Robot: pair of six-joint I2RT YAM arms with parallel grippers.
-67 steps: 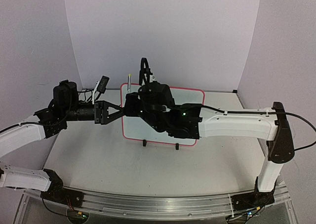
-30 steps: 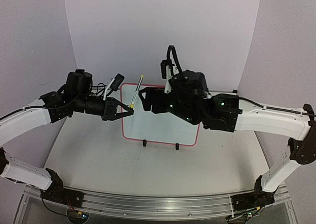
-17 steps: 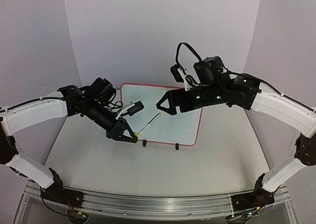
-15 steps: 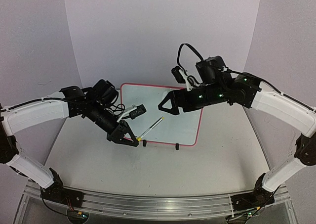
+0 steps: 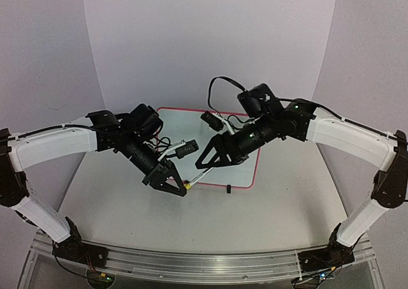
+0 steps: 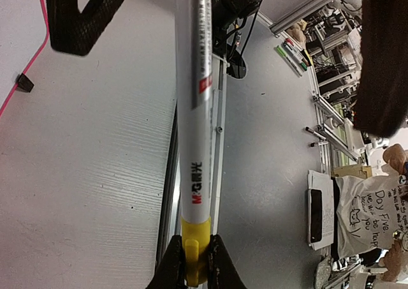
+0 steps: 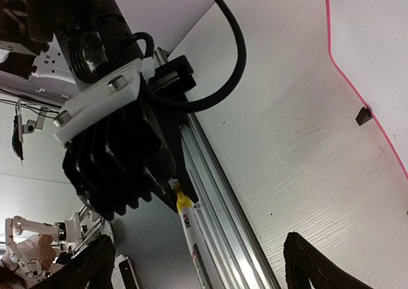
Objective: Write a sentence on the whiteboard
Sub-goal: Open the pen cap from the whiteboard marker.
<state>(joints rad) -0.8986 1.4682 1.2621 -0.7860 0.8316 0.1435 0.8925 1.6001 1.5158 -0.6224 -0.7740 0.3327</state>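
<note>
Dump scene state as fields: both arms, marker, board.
left gripper: shut on marker's yellow end
right gripper: open, fingers either side of the marker in wrist view, not gripping
marker: white barrel, tilted, near whiteboard's front edge
whiteboard: red-framed, partly hidden by right arm
sentence: nothing legible in these views

The whiteboard [image 5: 185, 126] is white with a red-pink frame; the marker [image 6: 194, 110] white, yellow-ended; the desk [image 5: 127, 206] pale grey.
</note>
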